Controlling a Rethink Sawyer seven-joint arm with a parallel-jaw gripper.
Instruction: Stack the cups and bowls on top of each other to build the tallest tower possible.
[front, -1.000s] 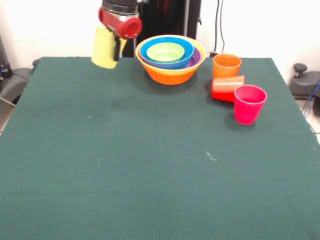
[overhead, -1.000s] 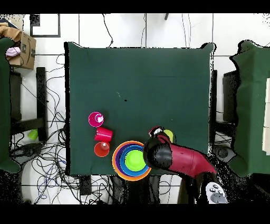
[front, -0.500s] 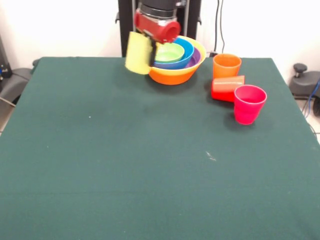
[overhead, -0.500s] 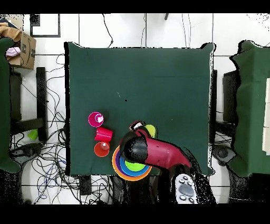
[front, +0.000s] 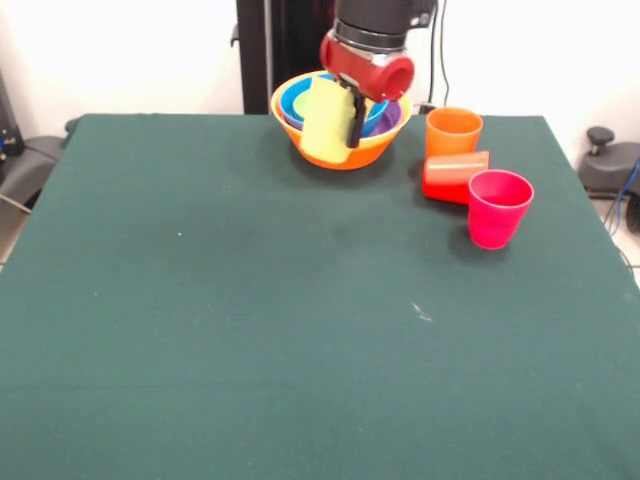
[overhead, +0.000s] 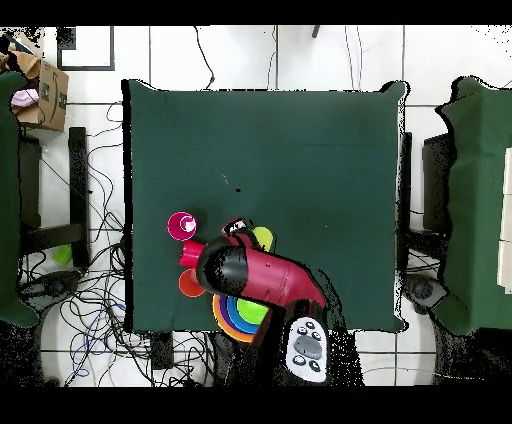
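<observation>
My gripper (front: 338, 128) is shut on the yellow cup (front: 324, 124) and holds it in the air, in front of the nest of bowls (front: 345, 150). The nest is a large yellow-orange bowl holding purple, blue and light green bowls. In the overhead view the cup (overhead: 262, 237) shows beside my gripper (overhead: 240, 232), and the arm hides part of the bowls (overhead: 240, 318). The orange cup (front: 453, 130) stands upright, the red cup (front: 455, 176) lies on its side, and the pink cup (front: 497, 207) stands upright, all to the right of the bowls.
The green table (front: 250, 320) spreads wide toward the camera. Cables and black equipment lie on the floor around the table (overhead: 90, 290).
My gripper has carried the yellow cup to the right in the front view, from left of the bowls to in front of them. The other cups and the bowls have not moved.
</observation>
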